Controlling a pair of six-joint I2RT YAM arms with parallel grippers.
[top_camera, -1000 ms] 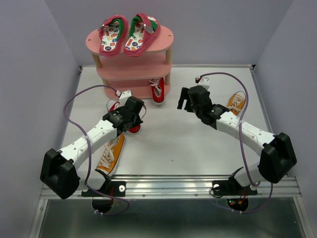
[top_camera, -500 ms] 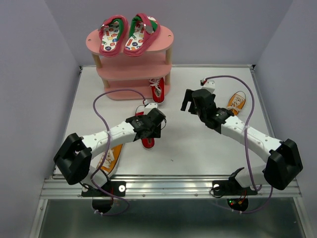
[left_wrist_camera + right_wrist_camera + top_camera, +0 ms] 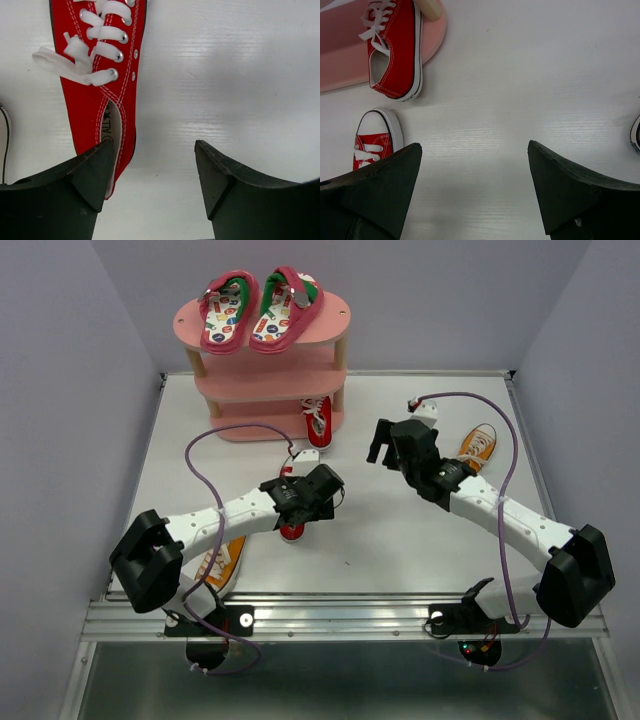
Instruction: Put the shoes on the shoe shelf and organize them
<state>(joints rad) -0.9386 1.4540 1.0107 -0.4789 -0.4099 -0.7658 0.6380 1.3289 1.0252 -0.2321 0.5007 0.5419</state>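
Working on: the red pair; judging by the layout, the left arm is dealing with the loose red sneaker (image 3: pixel 100 75), which is lying on the table (image 3: pixel 400 540) short of the shoe shelf (image 3: pixel 335 315).
Left gripper (image 3: pixel 152 145): hovering with its fingers apart; the sneaker's heel is sitting just beside one finger, and mostly bare table is showing in the gap.
Right gripper (image 3: pixel 474 146): hanging over the table near the shelf, fingers spread wide and gripping nothing.
Next move: probably calling for the left fingers to shift sideways over the heel, close on it, and carry it beside its mate.
Top board: holding both pink flip-flops (image 3: pixel 258 310), lying side by side.
Middle board: mostly hidden; I cannot tell what is resting on it.
Bottom board: holding the other red sneaker (image 3: pixel 395 55), beside a post.
Waiting: two orange sneakers, one by the left arm (image 3: pixel 222 560) and one by the right arm (image 3: pixel 480 447), well apart.
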